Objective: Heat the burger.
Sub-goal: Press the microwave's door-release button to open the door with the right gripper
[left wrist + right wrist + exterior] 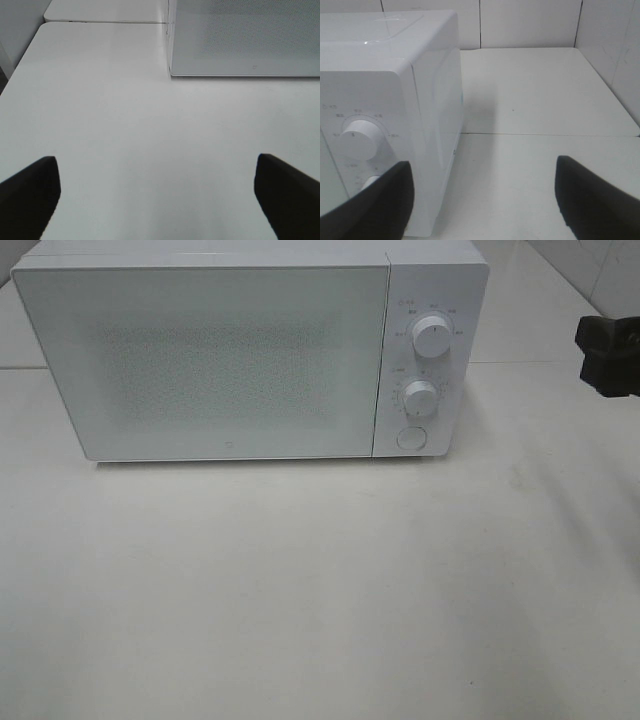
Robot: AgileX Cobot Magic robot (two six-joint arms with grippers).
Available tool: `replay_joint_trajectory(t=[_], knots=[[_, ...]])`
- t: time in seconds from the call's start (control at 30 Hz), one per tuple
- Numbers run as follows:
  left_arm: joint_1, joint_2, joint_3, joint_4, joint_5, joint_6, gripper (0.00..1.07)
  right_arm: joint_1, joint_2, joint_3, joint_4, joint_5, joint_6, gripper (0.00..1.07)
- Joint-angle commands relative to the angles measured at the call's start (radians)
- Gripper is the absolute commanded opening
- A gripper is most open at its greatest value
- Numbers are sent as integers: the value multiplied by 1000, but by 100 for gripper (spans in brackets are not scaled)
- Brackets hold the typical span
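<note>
Where the burger lies cannot be told from any view; the white microwave (200,360) stands with its door closed on the table (320,620); the left gripper (155,167) hangs before it, jaws spread wide; the right gripper (482,167), jaws likewise apart, hovers beside its knob panel (450,370).

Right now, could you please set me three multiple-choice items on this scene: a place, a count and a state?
1. From the front, where is the control panel on the microwave? A) right of the door B) left of the door C) above the door
2. How many knobs does it carry? A) one B) two C) four
3. How is the door? A) open B) taken off C) closed
Answers: 1 A, the panel flanks the door's right edge; 2 B, one knob sits above the other; 3 C, it lies flush with the front.
</note>
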Motion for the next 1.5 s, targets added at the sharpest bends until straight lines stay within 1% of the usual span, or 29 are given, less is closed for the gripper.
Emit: replay_joint_trajectory(t=[0.03, 0.07, 0.13, 0.43, 0.47, 0.53, 0.57, 0.6, 0.63, 0.67, 0.7, 0.73, 0.77, 0.83, 0.87, 0.9, 0.93, 0.97, 1.0, 1.07, 1.1, 1.13, 1.17, 1.2, 1.23, 1.3, 1.33, 1.47, 1.5], knots=[[0, -17, 1, -3, -14, 0, 98, -1, 91, 36, 90, -231, -84, 76], [0, -17, 1, -3, -14, 0, 98, -1, 91, 36, 90, -231, -84, 76], [0, -17, 1, -3, -14, 0, 98, -1, 136, 49, 124, -299, -94, 76], [0, -17, 1, -3, -14, 0, 98, -1, 223, 99, 150, -420, -94, 76], [0, -17, 1, -3, -14, 0, 98, 2, 245, 116, 170, -466, -94, 76], [0, -17, 1, -3, -14, 0, 98, 11, 256, 123, 188, -480, -95, 76], [0, -17, 1, -3, -14, 0, 98, 41, 273, 132, 238, -510, -107, 76], [0, -17, 1, -3, -14, 0, 98, 41, 273, 132, 238, -510, -107, 76], [0, -17, 1, -3, -14, 0, 98, 84, 295, 135, 297, -528, -131, 76], [0, -17, 1, -3, -14, 0, 98, 84, 295, 135, 297, -528, -131, 76], [0, -17, 1, -3, -14, 0, 98, 109, 305, 135, 319, -536, -140, 76], [0, -17, 1, -3, -14, 0, 98, 155, 332, 135, 364, -563, -150, 76], [0, -17, 1, -3, -14, 0, 98, 155, 332, 135, 364, -563, -150, 76], [0, -17, 1, -3, -14, 0, 98, 223, 378, 135, 426, -601, -152, 76], [0, -17, 1, -3, -14, 0, 98, 245, 392, 135, 443, -613, -152, 76], [0, -17, 1, -3, -14, 0, 98, 245, 392, 135, 443, -613, -152, 76], [0, -17, 1, -3, -14, 0, 98, 285, 415, 131, 478, -628, -151, 76], [0, -17, 1, -3, -14, 0, 98, 305, 426, 130, 490, -631, -151, 76], [0, -17, 1, -3, -14, 0, 98, 305, 426, 130, 490, -631, -151, 76], [0, -17, 1, -3, -14, 0, 98, 358, 452, 130, 527, -654, -151, 76], [0, -17, 1, -3, -14, 0, 98, 358, 452, 130, 527, -654, -151, 76], [0, -17, 1, -3, -14, 0, 98, 400, 458, 130, 570, -659, -151, 76], [0, -17, 1, -3, -14, 0, 98, 421, 459, 130, 592, -662, -151, 76], [0, -17, 1, -3, -14, 0, 98, 421, 459, 130, 592, -662, -151, 76], [0, -17, 1, -3, -14, 0, 98, 454, 465, 130, 625, -675, -151, 75], [0, -17, 1, -3, -14, 0, 98, 472, 468, 128, 643, -682, -151, 75], [0, -17, 1, -3, -14, 0, 98, 499, 476, 116, 667, -678, -157, 75], [0, -17, 1, -3, -14, 0, 98, 547, 514, 80, 672, -677, -163, 75], [0, -17, 1, -3, -14, 0, 98, 547, 514, 80, 672, -677, -163, 75]])
